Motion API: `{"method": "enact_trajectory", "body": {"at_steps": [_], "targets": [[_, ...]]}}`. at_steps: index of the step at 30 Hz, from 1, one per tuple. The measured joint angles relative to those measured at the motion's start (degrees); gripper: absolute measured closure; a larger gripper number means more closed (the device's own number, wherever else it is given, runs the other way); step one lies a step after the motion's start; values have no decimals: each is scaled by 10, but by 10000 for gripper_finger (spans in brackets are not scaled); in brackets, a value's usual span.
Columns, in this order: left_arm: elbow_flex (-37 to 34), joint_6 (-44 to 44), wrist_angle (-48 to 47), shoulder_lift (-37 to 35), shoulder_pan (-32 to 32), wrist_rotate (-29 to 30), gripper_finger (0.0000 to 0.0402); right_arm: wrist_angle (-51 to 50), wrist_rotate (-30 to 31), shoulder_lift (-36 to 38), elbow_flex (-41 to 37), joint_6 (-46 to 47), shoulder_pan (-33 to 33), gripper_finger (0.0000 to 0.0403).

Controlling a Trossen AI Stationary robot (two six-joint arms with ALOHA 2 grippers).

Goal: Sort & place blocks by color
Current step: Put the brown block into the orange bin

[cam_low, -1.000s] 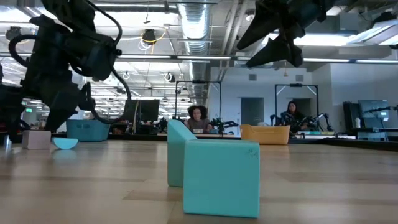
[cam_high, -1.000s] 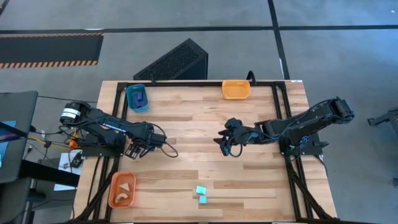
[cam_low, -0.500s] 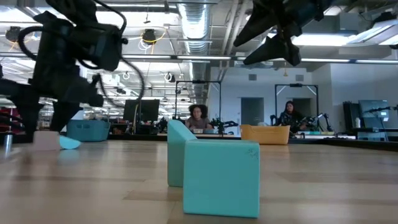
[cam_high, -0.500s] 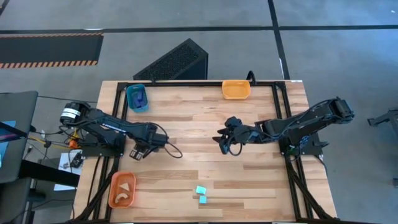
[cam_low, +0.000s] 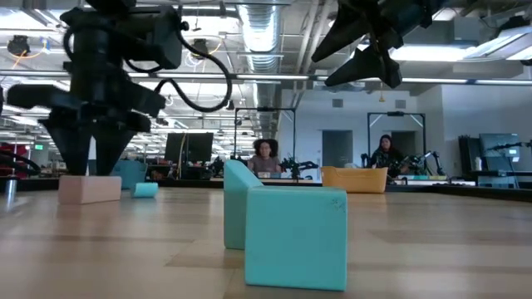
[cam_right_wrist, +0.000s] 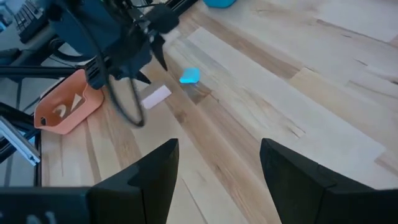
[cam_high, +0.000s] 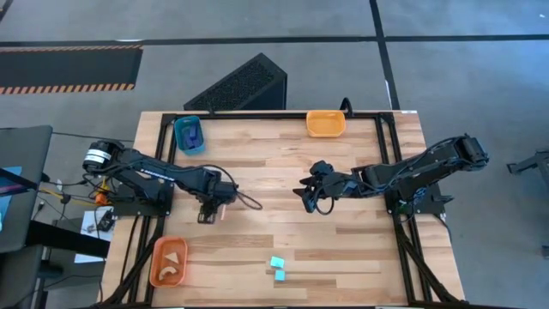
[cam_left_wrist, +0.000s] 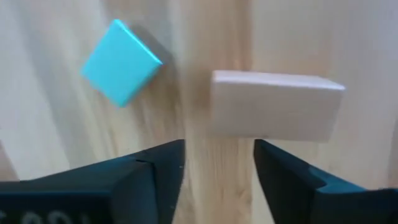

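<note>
Left claw (cam_left_wrist: 217, 163) over a tan block (cam_left_wrist: 273, 114)
It hangs open and empty above the table (cam_high: 360, 249), a cyan block (cam_left_wrist: 122, 62) just beside; right claw (cam_right_wrist: 217, 174) open, empty.

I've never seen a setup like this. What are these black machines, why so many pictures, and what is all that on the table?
These are two robot arms at a wooden table, each ending in two jaws. One picture looks straight down, one sits at table height, and one camera rides on each wrist.

The left gripper hangs with jaws open just above a tan block, beside a cyan block; it holds nothing. The right gripper waits open over the table's middle.

Two more cyan blocks lie at the near edge. Trays stand around: a teal tray, a yellow-orange tray, and an orange tray with pale pieces inside.
</note>
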State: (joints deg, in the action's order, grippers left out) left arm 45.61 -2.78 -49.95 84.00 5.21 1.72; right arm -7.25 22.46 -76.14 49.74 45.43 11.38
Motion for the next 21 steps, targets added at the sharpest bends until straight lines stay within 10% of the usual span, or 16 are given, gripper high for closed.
{"method": "enact_trajectory", "body": {"at_steps": [10, 21], "targets": [[20, -284, 14, -6, -49, -131, 112, -1, -8, 0, 0, -9, -23, 154], [20, -555, 35, -6, -35, -64, 112, -1, -28, 0, 0, -32, -32, 154]]}}
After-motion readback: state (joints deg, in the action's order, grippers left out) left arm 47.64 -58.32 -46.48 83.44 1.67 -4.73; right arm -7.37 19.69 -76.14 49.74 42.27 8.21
